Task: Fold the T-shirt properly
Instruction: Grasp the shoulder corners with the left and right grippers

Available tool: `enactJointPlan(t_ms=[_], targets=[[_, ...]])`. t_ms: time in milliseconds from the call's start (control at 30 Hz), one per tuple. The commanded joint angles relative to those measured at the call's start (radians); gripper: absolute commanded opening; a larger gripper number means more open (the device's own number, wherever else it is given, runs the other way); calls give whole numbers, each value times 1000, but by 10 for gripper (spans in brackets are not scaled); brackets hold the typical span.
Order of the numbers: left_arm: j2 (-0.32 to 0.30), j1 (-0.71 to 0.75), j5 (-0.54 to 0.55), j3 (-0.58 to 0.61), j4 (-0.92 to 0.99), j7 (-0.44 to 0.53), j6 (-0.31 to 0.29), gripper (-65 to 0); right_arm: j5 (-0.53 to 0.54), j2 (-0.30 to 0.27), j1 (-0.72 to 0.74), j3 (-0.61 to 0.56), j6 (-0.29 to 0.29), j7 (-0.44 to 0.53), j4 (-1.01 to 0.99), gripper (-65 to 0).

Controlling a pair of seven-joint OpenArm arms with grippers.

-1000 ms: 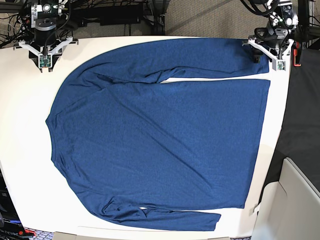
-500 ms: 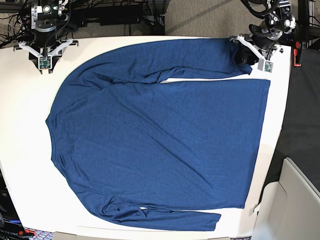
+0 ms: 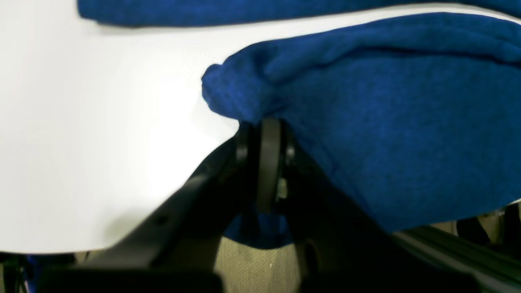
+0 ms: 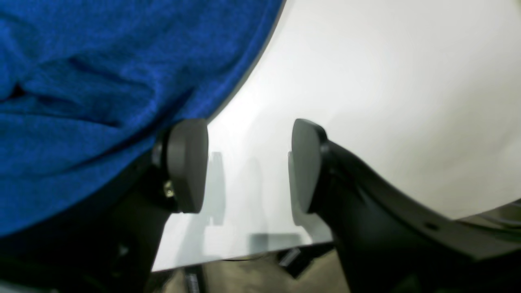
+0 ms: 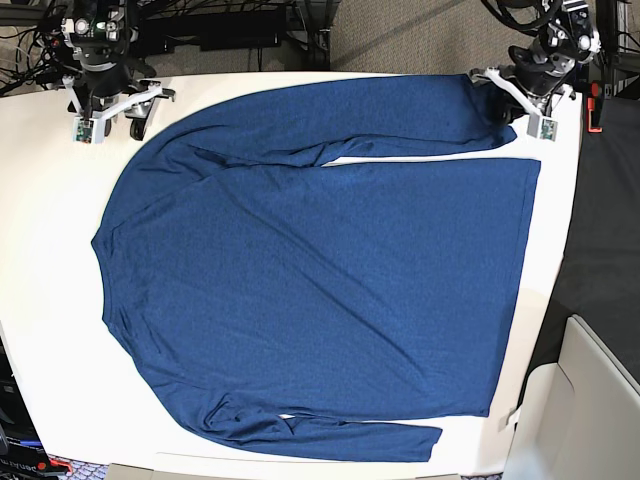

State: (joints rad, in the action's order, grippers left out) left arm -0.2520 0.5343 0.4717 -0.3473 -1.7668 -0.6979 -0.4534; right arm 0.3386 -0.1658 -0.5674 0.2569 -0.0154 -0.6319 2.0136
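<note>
T-shirt [image 5: 320, 270] lies flat across most of the white surface [image 5: 50, 330], neck toward the base view's left, hem toward its right. One sleeve runs along the far edge of the surface, the other along the near edge, folded in beside the body.

Left gripper [image 5: 515, 105] sits at the cuff end of the far sleeve, top right in the base view. In the left wrist view its fingers [image 3: 268, 162] are pressed together with a bunch of blue cloth pinched at the tips: left gripper [image 3: 266, 134] has the T-shirt [image 3: 386, 122] sleeve end clamped. The cloth there is humped up off the surface [image 3: 101, 122] with a rounded fold at the cuff; a bit of blue also shows below the fingers. A second strip of the shirt lies flat along the top of that view.

Right gripper [image 5: 110, 110] is at the far left corner in the base view, just beside the curved shoulder edge of the shirt. In the right wrist view the right gripper [image 4: 248, 162] has its fingers [image 4: 187, 162] spread wide, nothing between them but bare surface [image 4: 386, 81]. The shirt edge [image 4: 101, 81] lies below one pad; the other pad is over bare white. The pads are clear of the surface.
</note>
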Motion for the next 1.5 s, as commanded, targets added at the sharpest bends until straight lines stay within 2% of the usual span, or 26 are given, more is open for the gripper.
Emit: enactJointPlan(t_ms=[0, 267, 600, 667, 867, 900, 1133, 1300, 1333, 1467], targets=[[-10, 8, -12, -8, -8, -12, 5, -650, 12, -8, 13, 2, 2, 25, 9, -316], [-8, 10, -12, -3, -8, -12, 5, -650, 17, 36, 123, 5, 2, -79, -87, -316], [-8, 10, -12, -6, -8, -12, 5, -650, 18, 107, 211, 2, 2, -92, -207, -318], [-8, 10, -12, -3, -8, -12, 5, -650, 18, 120, 226, 2, 2, -92, -221, -355], [-10, 10, -12, -6, -17, -6, 5, -650, 18, 136, 241, 5, 2, -92, -244, -612], [-10, 10, -12, -8, -21, -3, 5, -650, 18, 136, 240, 5, 2, -92, -241, -639], [-10, -4, -12, -8, -117, -1, 5, -650, 20, 127, 228, 6, 1, -84, -176, -648], [-10, -78, -12, -8, -176, -9, 5, -650, 20, 125, 228, 32, -2, -84, -116, -648], [-10, -98, -12, -8, -178, -9, 5, -650, 20, 125, 231, 51, -18, -84, -110, -648], [-10, -182, -12, -8, -178, -12, 5, -650, 76, 125, 261, 144, -160, -84, -112, -648]])
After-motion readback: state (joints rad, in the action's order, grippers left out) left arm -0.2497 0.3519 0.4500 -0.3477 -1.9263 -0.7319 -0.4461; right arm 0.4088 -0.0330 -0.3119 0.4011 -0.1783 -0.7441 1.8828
